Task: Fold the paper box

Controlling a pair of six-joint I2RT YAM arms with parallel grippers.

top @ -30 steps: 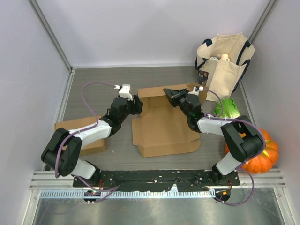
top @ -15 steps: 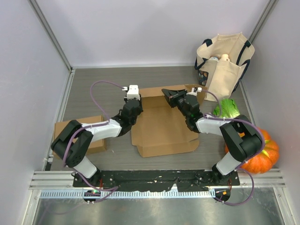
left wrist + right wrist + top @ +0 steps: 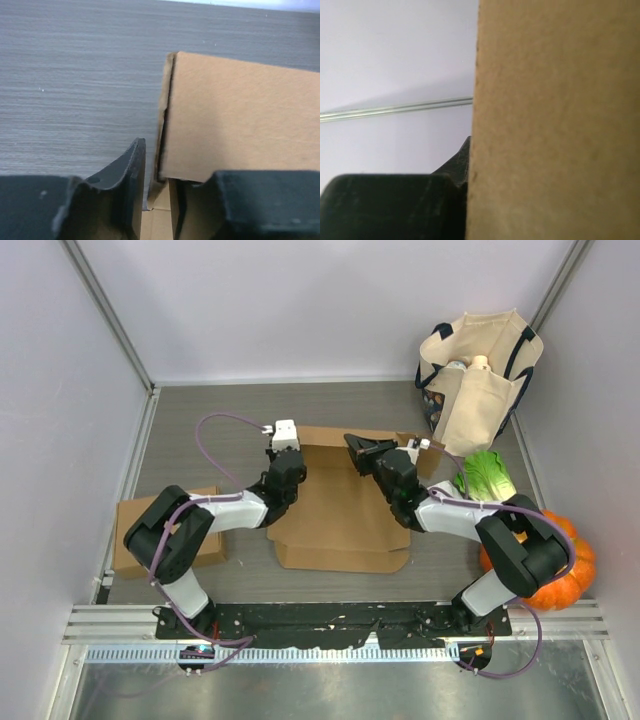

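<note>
The brown paper box [image 3: 340,510] lies partly folded in the middle of the table, its back panel raised. My left gripper [image 3: 288,472] is at the box's back left corner. In the left wrist view its dark fingers [image 3: 131,170] straddle an upright cardboard wall [image 3: 240,115] and look closed on its edge. My right gripper [image 3: 358,448] is at the raised back edge, right of centre. In the right wrist view cardboard [image 3: 555,120] fills the right half, one finger [image 3: 455,172] presses flat against it, and the other finger is hidden behind it.
A cream tote bag [image 3: 480,370] stands at the back right. A green leafy vegetable [image 3: 487,475] and an orange pumpkin [image 3: 560,560] lie along the right side. A second closed cardboard box [image 3: 135,530] sits at the left, beside my left arm.
My left gripper has turned at the box's left wall. The box's front part has shifted slightly left. My right gripper keeps its hold.
</note>
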